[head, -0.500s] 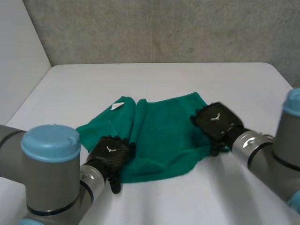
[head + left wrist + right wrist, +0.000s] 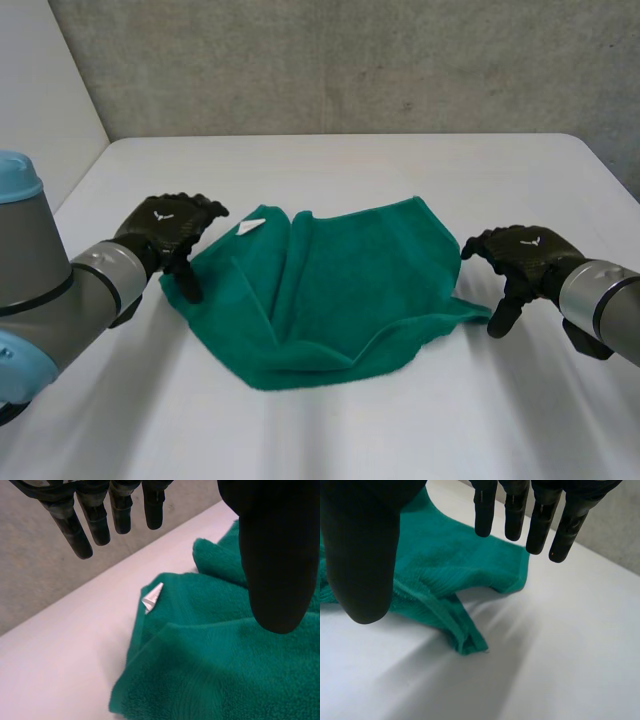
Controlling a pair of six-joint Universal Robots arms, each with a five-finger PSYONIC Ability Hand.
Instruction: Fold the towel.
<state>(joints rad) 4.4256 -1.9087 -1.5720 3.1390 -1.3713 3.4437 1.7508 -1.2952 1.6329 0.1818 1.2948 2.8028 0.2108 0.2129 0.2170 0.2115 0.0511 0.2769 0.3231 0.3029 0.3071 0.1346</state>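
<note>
Rumpled green towel [image 2: 340,290] lies between left hand [image 2: 168,225] and right hand [image 2: 520,255] (both empty, fingers relaxed). Gripping its corners probably comes next.

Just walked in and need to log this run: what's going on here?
A two-armed robot is folding a green towel on a white table. The towel lies rumpled, loosely doubled, its white tag showing. The left hand is at its left edge, the right hand by its right corner; both are open, gripping nothing.
</note>
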